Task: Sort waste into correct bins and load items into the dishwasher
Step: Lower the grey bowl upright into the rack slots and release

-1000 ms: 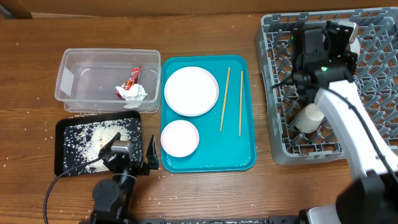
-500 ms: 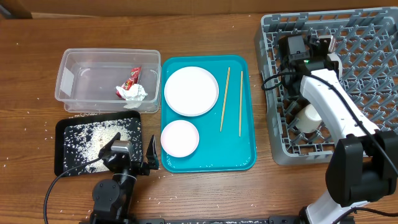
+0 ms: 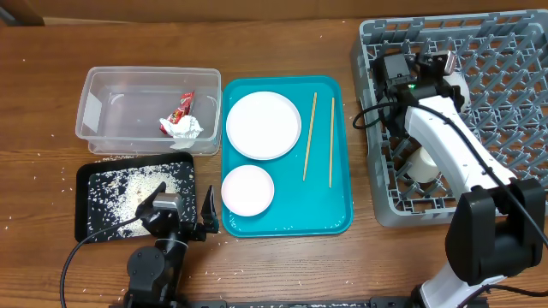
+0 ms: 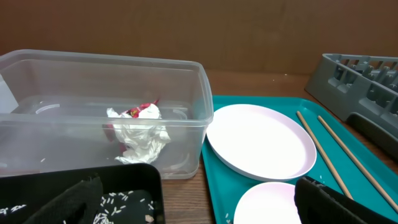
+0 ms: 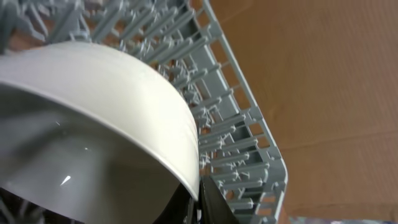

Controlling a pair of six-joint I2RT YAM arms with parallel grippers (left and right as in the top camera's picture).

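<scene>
White bowl (image 5: 112, 99) clamped in right end effector (image 5: 198, 202).

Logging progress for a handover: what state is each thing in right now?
Left gripper, open, empty.
Right gripper, shut on white bowl at dish rack.
Wrapper, in clear tub.
Black tray, holds rice.
Plate, on teal tray.
Small bowl, on teal tray.
Chopsticks, on teal tray.
Cup, in dish rack.
</scene>
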